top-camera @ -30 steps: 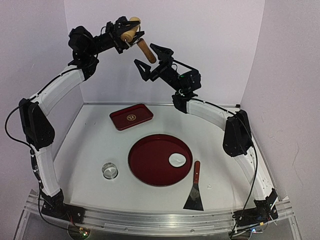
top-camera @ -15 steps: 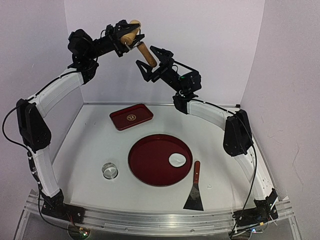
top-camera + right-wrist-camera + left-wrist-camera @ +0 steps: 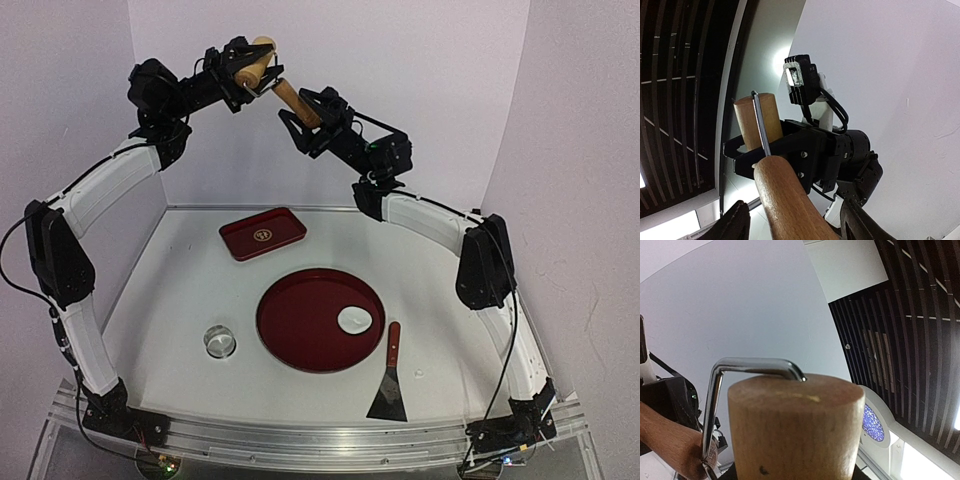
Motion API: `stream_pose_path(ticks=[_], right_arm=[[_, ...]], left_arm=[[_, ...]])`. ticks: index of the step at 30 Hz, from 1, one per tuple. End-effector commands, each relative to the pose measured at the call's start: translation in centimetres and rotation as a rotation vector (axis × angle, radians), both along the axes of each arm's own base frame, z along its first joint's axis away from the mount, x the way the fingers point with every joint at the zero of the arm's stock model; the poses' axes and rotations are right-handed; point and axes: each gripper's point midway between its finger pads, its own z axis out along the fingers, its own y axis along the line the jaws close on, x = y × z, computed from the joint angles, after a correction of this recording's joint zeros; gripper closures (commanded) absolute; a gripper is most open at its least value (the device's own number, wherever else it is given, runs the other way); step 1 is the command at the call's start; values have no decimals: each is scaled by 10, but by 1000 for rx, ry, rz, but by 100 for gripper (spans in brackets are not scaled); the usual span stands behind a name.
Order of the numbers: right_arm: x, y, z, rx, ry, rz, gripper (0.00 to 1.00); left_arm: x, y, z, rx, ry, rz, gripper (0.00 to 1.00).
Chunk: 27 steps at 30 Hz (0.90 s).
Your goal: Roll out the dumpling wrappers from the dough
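The dough (image 3: 355, 320) lies on the tray (image 3: 290, 345), right side. Expect it soft and easily torn; lift by its edge. Left gripper (image 3: 240, 72) pinches the roller (image 3: 262, 52); right gripper (image 3: 308, 112) straddles its handle (image 3: 292, 98), grip cannot be told.

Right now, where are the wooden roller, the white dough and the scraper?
wooden roller (image 3: 256, 60): top view, on its pale barrel.
white dough (image 3: 354, 320): top view, on its middle.
scraper (image 3: 387, 402): top view, on its metal blade.
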Motion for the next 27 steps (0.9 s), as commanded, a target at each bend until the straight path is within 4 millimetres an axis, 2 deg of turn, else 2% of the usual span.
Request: stream_pose_path(ticks=[1,14,19,27], right_arm=[[-49,-27,54,54,-140,38,42],[-73,-40,75,47,-193,49,47],[-80,-42,77,29,-203,62,60],[-82,-39,62,-29,-172,63,83]], left_arm=[[-28,15,25,-37,-107,23,100],[-27,18,1,88,-47,25,100],[-29,19,-8,141,-31,22,100],[-33,23,-12,174,-41,16,100]])
